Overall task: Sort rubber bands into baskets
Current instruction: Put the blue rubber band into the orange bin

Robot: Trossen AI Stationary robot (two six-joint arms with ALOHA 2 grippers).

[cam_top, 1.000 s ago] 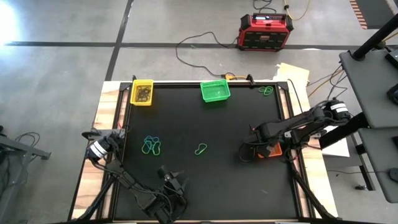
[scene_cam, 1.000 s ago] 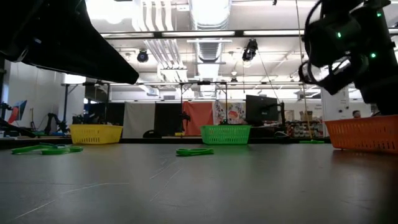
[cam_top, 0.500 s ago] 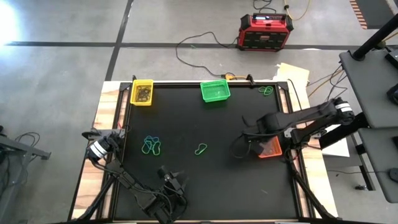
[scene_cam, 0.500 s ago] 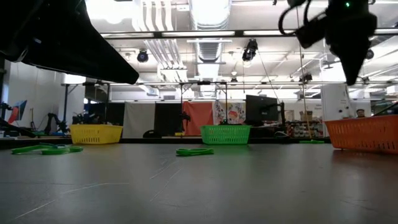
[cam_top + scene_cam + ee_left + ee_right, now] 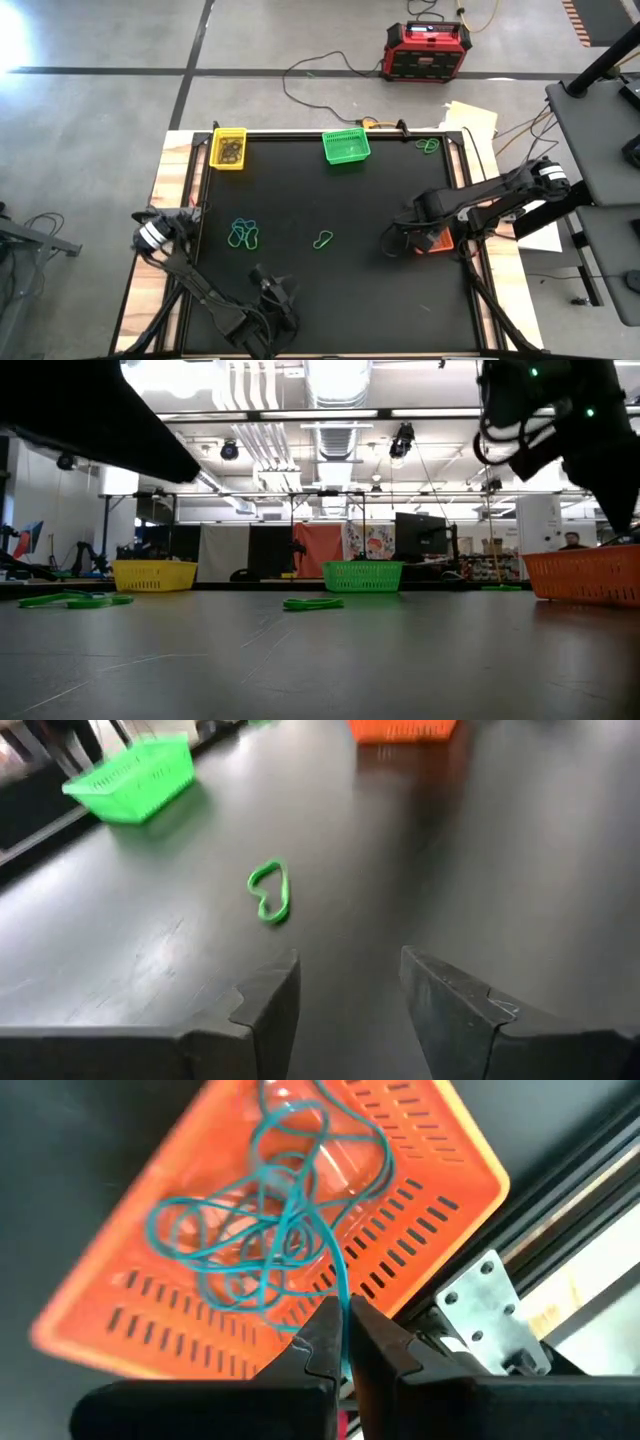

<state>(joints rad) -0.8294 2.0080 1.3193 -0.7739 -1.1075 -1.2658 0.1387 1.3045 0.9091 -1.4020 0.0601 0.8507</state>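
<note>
- Right pincer [image 5: 342, 1332] hangs directly over the orange basket [image 5: 300, 1230] at the right edge of the worktop [image 5: 330, 190]. Its tips are pressed together on a teal rubber band [image 5: 338, 1285]. The strand runs from the tips down into the basket, so my judgement is that it is held there to be dropped in with the others.
- Orange basket: holds a tangle of teal bands [image 5: 265, 1220] lying on its floor. How many, I cannot tell.
- Yellow basket [image 5: 229, 149], far left corner of the worktop: something dark lies inside, probably the dark bands, but too small to be sure.
- Green basket [image 5: 346, 147], middle of the far edge: contents not discernible.
- Left pincer [image 5: 345, 995] waits near the front edge, left of centre, with its fingers spread and nothing between them. It faces a single green band [image 5: 270, 892] lying flat near the worktop's centre.
- Still loose on the worktop: a small cluster of green and teal bands [image 5: 244, 234] towards the left edge, and a green pair [image 5: 427, 145] at the far right corner.
- Judgement: sorting is partly done, with several bands not yet in baskets.
</note>
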